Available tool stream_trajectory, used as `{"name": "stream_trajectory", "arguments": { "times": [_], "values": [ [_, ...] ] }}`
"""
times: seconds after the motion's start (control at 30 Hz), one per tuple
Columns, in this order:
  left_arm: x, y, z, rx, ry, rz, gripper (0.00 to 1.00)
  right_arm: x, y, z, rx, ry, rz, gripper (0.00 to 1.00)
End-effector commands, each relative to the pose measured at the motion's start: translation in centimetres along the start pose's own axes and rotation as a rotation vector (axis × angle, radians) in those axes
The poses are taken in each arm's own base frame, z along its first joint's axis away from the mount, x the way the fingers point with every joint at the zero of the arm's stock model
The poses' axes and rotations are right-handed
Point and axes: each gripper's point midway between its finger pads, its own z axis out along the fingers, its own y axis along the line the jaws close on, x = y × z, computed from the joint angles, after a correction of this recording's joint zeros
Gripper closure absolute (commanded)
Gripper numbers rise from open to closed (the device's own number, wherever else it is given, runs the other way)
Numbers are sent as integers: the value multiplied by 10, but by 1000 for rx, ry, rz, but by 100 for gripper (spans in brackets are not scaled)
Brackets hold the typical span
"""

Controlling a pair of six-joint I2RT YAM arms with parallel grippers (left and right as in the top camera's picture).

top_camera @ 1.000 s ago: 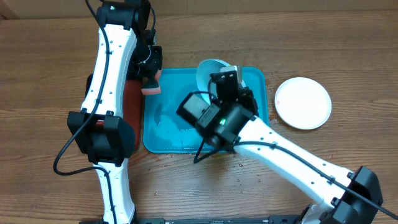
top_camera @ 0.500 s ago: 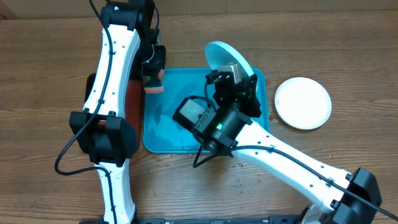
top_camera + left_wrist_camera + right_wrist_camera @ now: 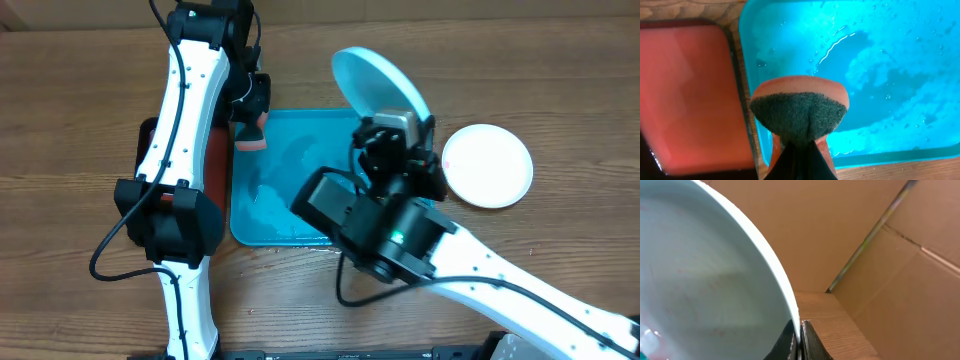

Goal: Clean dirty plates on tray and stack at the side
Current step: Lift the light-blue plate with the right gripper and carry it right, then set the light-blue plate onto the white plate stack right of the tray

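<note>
My right gripper (image 3: 398, 117) (image 3: 800, 341) is shut on the rim of a cyan-rimmed plate (image 3: 377, 84) (image 3: 705, 270) and holds it tilted in the air above the back right corner of the cyan tray (image 3: 285, 215). Faint reddish marks show on the plate's face in the right wrist view. A white plate (image 3: 487, 165) lies flat on the table to the right of the tray. My left gripper (image 3: 251, 112) (image 3: 801, 162) is shut on an orange sponge (image 3: 252, 131) (image 3: 799, 107) with a dark scouring face, hanging over the tray's (image 3: 880, 156) left edge.
The tray holds streaks of water and no plates. A red tray (image 3: 212, 170) (image 3: 690, 95) lies against its left side, partly under my left arm. A cardboard wall (image 3: 880, 240) stands beyond the table's far edge.
My right arm has lifted the cyan-rimmed plate up off the tray and carried it toward the back right. The left gripper with the sponge has barely shifted.
</note>
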Motion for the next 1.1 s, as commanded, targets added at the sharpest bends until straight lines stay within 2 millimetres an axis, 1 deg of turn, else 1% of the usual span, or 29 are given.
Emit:
{"name": "stream_trajectory", "arguments": {
  "times": [0.0, 0.03, 0.1, 0.2, 0.3, 0.4, 0.47, 0.53, 0.6, 0.7, 0.77, 0.83, 0.9, 0.97, 1.07],
  "values": [
    [3, -2, -16, -3, -30, -5, 96, -5, -22, -2, -65, 49, 156, 96],
    [4, -2, -18, -5, -30, -5, 96, -2, -27, -1, -95, 82, 199, 96],
    [6, -1, -26, -7, -44, -5, 96, 5, -42, 2, -132, 151, 303, 96],
    [8, 6, -46, -46, -100, -33, 96, 18, -72, 12, -132, 240, 435, 96],
    [12, 16, -75, -96, -187, -68, 96, 35, -106, 26, -102, 337, 543, 96],
    [16, 22, -105, -119, -278, -99, 96, 56, -139, 41, -21, 430, 637, 96],
    [20, 25, -123, -125, -334, -118, 96, 71, -156, 52, 30, 494, 670, 96],
    [24, 28, -141, -133, -391, -137, 96, 87, -166, 63, 61, 565, 690, 96],
    [27, 35, -156, -158, -442, -172, 96, 104, -169, 78, 47, 645, 699, 96],
    [34, 48, -170, -207, -486, -260, 96, 129, -160, 103, -35, 769, 727, 96],
    [40, 56, -172, -243, -486, -320, 96, 150, -154, 120, -75, 856, 765, 96],
    [46, 64, -172, -281, -479, -379, 96, 171, -147, 132, -102, 933, 797, 96],
    [52, 73, -171, -324, -476, -450, 95, 198, -141, 145, -110, 1032, 818, 96],
    [52, 75, -170, -329, -476, -474, 96, 221, -136, 153, -92, 1113, 825, 96],
    [52, 75, -169, -324, -479, -503, 96, 253, -122, 165, -87, 1226, 806, 96]
  ]
}}
